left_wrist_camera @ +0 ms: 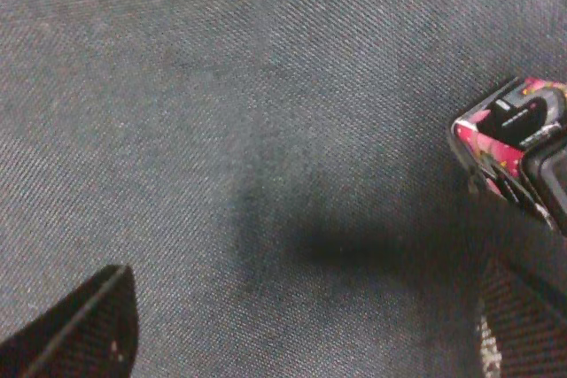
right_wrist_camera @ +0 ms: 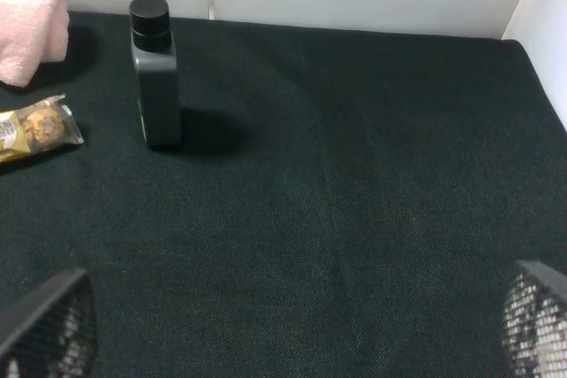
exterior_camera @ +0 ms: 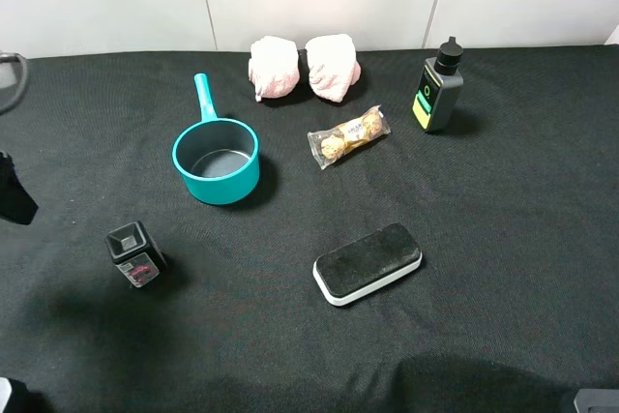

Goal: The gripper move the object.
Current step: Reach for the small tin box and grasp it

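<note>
The object (exterior_camera: pixel 135 254) is a small black upright box with red-pink side markings and a grey top. It stands on the black cloth at the front left, nearer than the teal pot (exterior_camera: pixel 216 158). In the left wrist view the object (left_wrist_camera: pixel 512 141) shows at the frame's edge, next to one finger (left_wrist_camera: pixel 523 325). My left gripper (left_wrist_camera: pixel 301 334) is open and empty over bare cloth. In the exterior view only parts of the left arm (exterior_camera: pixel 10 191) show at the left edge. My right gripper (right_wrist_camera: pixel 288 325) is open and empty, far from the object.
A black bottle with a green-yellow label (exterior_camera: pixel 440 90) stands at the back right, also in the right wrist view (right_wrist_camera: pixel 155 77). A wrapped cookie packet (exterior_camera: pixel 348 137) lies mid-table, two pink cloths (exterior_camera: pixel 305 67) at the back by the wall and a black-and-white eraser block (exterior_camera: pixel 368 263) nearer the front.
</note>
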You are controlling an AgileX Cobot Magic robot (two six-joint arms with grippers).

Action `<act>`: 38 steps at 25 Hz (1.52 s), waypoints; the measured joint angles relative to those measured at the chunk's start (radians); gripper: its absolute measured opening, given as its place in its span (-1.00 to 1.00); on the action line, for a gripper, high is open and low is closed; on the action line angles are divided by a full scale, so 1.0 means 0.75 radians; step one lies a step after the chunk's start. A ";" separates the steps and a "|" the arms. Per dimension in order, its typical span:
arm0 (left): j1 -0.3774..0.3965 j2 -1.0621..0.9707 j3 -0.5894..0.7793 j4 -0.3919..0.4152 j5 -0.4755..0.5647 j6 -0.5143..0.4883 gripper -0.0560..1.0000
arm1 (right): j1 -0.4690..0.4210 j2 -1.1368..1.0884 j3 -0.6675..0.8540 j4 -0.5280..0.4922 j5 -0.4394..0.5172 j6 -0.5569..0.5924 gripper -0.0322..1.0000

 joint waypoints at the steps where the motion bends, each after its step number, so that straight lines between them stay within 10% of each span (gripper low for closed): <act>1: -0.017 0.018 0.000 0.000 -0.008 0.016 0.54 | 0.000 0.000 0.000 0.000 0.000 0.000 0.41; 38: -0.588 0.161 -0.062 0.010 -0.083 0.274 0.54 | 0.000 0.000 0.000 0.000 0.000 0.000 0.41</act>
